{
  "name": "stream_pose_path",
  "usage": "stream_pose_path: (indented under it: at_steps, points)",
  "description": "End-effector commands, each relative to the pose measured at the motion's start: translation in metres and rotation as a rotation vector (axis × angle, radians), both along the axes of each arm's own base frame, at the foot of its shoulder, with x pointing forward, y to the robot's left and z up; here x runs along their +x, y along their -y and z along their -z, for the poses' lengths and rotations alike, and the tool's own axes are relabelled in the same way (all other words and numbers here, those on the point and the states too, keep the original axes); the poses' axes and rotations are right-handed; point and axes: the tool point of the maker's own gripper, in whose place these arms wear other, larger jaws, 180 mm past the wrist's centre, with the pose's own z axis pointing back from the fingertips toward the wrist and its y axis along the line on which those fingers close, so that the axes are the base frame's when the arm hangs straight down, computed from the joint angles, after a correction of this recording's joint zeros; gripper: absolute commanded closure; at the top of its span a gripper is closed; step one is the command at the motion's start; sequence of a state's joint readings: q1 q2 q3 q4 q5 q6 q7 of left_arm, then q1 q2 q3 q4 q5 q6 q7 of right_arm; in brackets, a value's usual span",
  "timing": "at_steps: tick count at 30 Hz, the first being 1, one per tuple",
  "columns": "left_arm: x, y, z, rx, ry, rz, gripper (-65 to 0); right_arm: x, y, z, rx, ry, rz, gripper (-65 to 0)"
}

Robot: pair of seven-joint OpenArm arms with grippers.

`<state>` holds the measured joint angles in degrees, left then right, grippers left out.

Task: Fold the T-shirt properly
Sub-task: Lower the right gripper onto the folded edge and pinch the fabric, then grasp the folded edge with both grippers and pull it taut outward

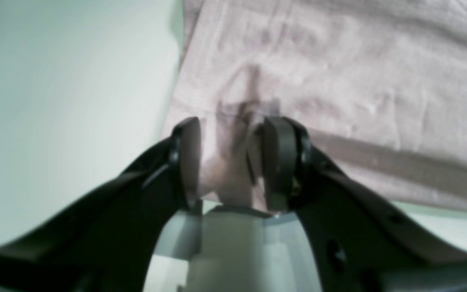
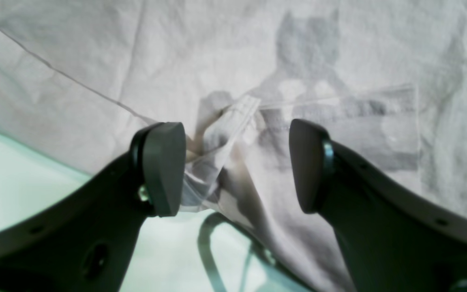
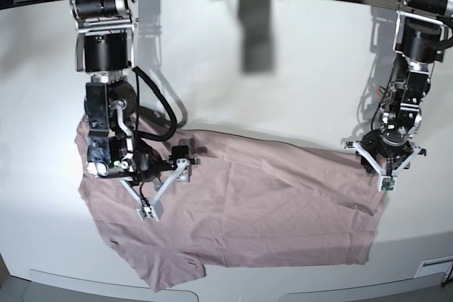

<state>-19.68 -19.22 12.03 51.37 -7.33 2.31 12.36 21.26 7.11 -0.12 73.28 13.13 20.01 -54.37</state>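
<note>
Lying spread across the white table, the T-shirt is rumpled and skewed, one sleeve trailing toward the near edge — not yet squared up for a fold, I'd judge. The two arms stand at opposite ends of the cloth, which looks like a setup for lifting or stretching it between them. At the far side edge, the left gripper has its jaws part open around a raised fold of pink fabric; a ridge of cloth stands up between the pads and the hem runs off beside them, but that end isn't gripped yet. The right gripper hangs well above the other end with its jaws set well apart. Between them lies a fold of cloth and a small translucent label — the pads hang well clear of both, and nothing is pinched there. My guess is that this hand needs to close on the edge before any real fold can begin.
</note>
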Motion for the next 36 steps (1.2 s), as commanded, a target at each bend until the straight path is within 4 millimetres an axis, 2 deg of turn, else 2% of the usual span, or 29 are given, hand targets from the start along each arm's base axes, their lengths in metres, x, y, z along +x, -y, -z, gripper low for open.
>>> stream_pose_path:
  at_steps: [1, 14, 18, 20, 22, 23, 31, 36]
  points:
    - [0.014, -0.006, -0.021, 0.015, 0.061, 0.004, -24.0, 0.016, 0.000, -0.020, 0.007, 0.063, 0.010, -40.2]
    - [0.014, -0.006, -0.021, 0.015, 0.061, 0.004, -24.0, 0.012, 0.000, 0.003, 0.035, 0.016, 0.026, -38.6]
    - [0.014, -0.006, -0.021, 0.015, 0.061, 0.004, -24.0, 0.011, 0.000, 0.005, 0.036, 0.011, 0.027, -24.9]
    - [0.014, -0.006, -0.021, 0.015, 0.061, 0.004, -24.0, 0.012, 0.000, 0.004, 0.037, 0.019, 0.029, -15.3]
    - [0.014, -0.006, -0.021, 0.015, 0.061, 0.004, -24.0, 0.013, 0.000, 0.003, 0.038, 0.025, 0.029, -2.3]
    - [0.014, -0.006, -0.021, 0.015, 0.061, 0.004, -24.0, 0.014, 0.000, 0.003, 0.040, 0.030, 0.030, 0.0]
    - [0.014, -0.006, -0.021, 0.015, 0.061, 0.004, -24.0, 0.025, -0.001, -0.008, 0.051, 0.094, 0.036, 0.0]
    - [0.014, -0.006, -0.021, 0.015, 0.062, 0.004, -24.0, 0.047, -0.001, -0.034, 0.050, 0.154, 0.034, 0.0]
